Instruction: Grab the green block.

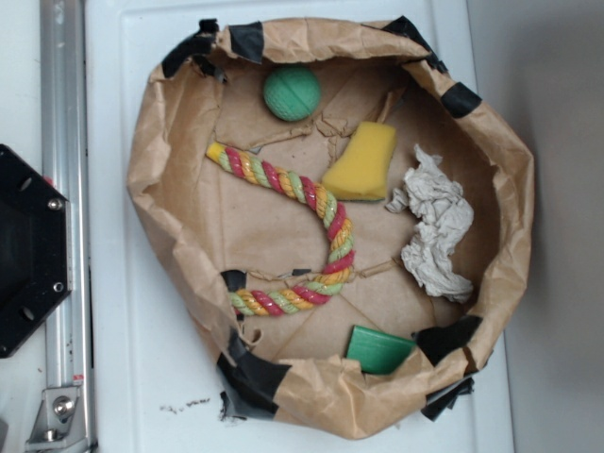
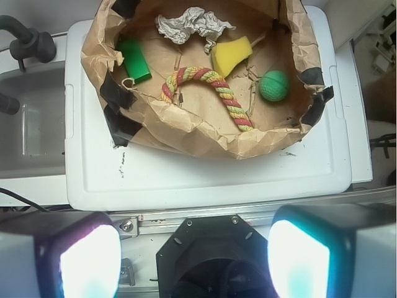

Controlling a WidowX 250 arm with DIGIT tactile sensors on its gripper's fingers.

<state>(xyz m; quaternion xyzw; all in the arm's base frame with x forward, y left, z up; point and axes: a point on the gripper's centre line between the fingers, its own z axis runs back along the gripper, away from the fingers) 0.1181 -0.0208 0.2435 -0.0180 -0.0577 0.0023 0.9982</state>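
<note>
Green block (image 2: 134, 60): lying far ahead-left of the open, empty end effector (image 2: 193, 257), tucked against the paper bag wall (image 2: 186, 127); fingers (image 2: 90, 261) risking snagging crumpled paper or green ball (image 2: 273, 85) being mistaken.

Lab bench: aluminium rail (image 1: 64, 217), cables (image 2: 18, 198)
</note>
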